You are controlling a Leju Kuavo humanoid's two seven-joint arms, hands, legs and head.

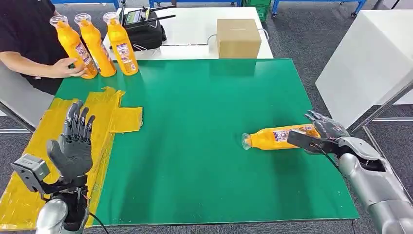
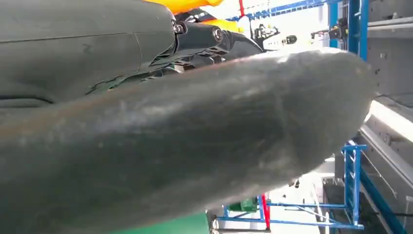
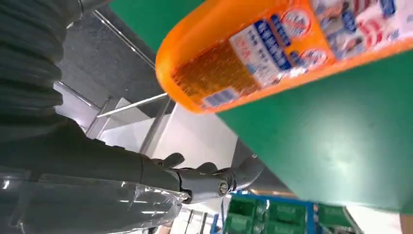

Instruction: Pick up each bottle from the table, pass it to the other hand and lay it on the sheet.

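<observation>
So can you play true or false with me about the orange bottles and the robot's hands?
1. One orange bottle lies on its side on the green mat. True.
2. The left hand is holding a bottle. False: it is raised with fingers apart, holding nothing.
3. Three bottles stand upright at the far left corner, with a person's hand touching them. True.
4. The cardboard box sits on the yellow sheet. False: it sits on the white table beyond the mat.
5. The right hand is at the lying bottle's base end. True; it does not grip the bottle yet.
</observation>
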